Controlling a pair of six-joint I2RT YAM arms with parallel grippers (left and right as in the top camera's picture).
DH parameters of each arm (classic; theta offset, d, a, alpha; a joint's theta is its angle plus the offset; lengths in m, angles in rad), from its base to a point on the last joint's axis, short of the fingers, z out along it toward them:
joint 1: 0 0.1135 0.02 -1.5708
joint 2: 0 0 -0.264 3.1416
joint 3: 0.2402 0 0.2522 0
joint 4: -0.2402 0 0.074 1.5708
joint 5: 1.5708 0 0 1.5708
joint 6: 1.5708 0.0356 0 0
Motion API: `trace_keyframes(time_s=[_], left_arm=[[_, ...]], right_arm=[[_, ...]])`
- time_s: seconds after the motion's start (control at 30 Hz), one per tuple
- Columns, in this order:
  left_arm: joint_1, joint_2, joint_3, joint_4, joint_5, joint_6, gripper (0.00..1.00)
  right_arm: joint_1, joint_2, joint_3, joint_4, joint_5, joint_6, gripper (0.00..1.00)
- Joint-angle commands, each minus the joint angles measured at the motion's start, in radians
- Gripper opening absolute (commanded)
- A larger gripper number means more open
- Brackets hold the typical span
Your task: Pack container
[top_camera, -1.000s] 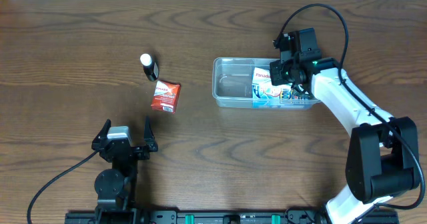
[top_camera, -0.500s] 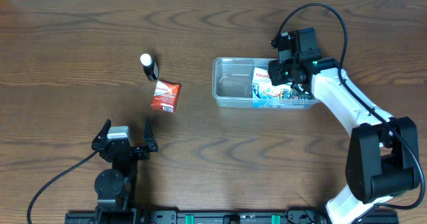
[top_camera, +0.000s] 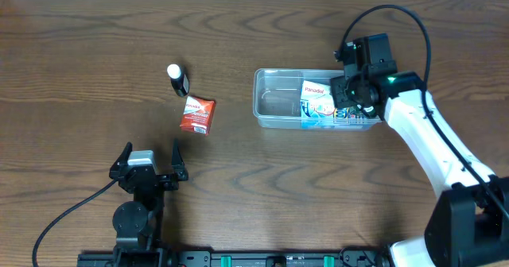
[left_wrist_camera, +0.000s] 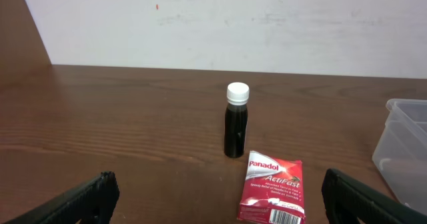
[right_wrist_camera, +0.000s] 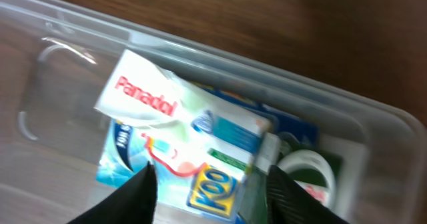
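Two arms show in your overhead view: the left gripper (top_camera: 149, 156) sits spread and empty by the near edge of the table (top_camera: 79, 44). The right gripper (top_camera: 351, 92) hangs over the right end of the container (top_camera: 274, 102), nearer the far edge. Your left wrist view: a dark bottle (left_wrist_camera: 236, 121) upright, a red Panadol packet (left_wrist_camera: 272, 196) near it. Your right wrist view: fingers (right_wrist_camera: 143, 191) parted, gripping nothing, above a white Panadol packet (right_wrist_camera: 173, 127) inside the container.
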Motion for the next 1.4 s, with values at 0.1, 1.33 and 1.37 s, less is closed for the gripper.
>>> trace_keyframes(time_s=[0.1,1.33,1.37], left_arm=[[0.007,-0.006,-0.023,-0.032,-0.002,0.006,0.98],[0.007,-0.006,-0.023,-0.032,-0.002,0.006,0.98],[0.007,-0.006,-0.023,-0.032,-0.002,0.006,0.98]], right_arm=[[-0.013,0.004,-0.004,-0.043,0.133,0.066,0.11],[-0.004,0.151,-0.005,0.236,-0.090,-0.073,0.10],[-0.004,0.154,-0.005,0.241,-0.090,-0.073,0.12]])
